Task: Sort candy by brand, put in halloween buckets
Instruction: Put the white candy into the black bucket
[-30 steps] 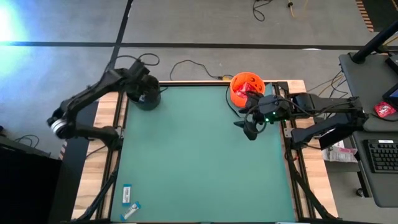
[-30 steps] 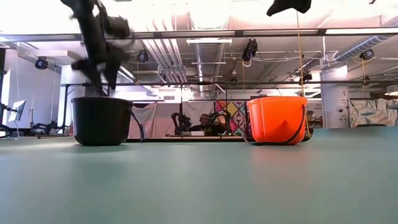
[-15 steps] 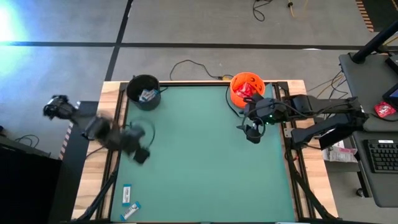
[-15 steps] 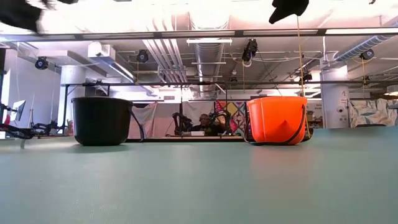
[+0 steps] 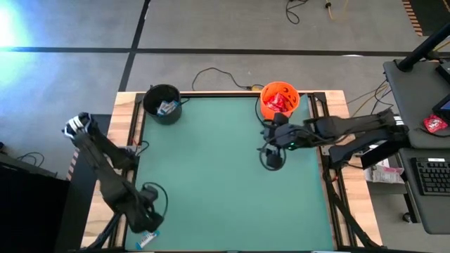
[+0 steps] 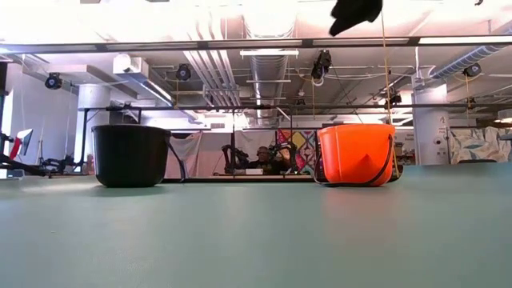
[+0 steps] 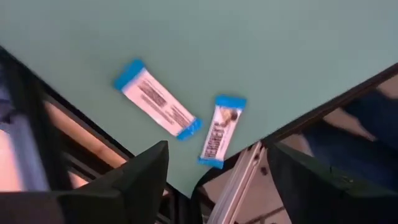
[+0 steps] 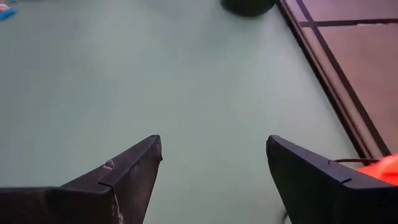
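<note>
Two white-and-blue candy bars (image 7: pixel 158 107) (image 7: pixel 221 130) lie flat at the table's near-left corner. In the high view only one bar (image 5: pixel 146 240) shows; my left arm covers the other. My left gripper (image 7: pixel 217 180) (image 5: pixel 149 216) hovers open above the bars, touching nothing. The black bucket (image 5: pixel 162 103) (image 6: pixel 132 155) stands at the far-left corner with a white-and-blue bar (image 5: pixel 167 107) inside. Red packets fill the orange bucket (image 5: pixel 279 99) (image 6: pixel 356 154) at the far edge, right of centre. My right gripper (image 5: pixel 272 160) (image 8: pixel 214 168) hangs open over bare mat, nearer than the orange bucket.
Wooden strips and dark rails (image 5: pixel 130 169) border the green mat on the left and right. A desk with a keyboard (image 5: pixel 429 176) stands off the table's right side. Cables (image 5: pixel 211 74) lie on the floor past the far edge. The mat's middle is bare.
My left gripper has swung from above the black bucket along the table's left side to the near-left corner, ending over the two bars. My right gripper has drifted from beside the orange bucket toward the near edge and a little left. The buckets and bars have stayed put.
</note>
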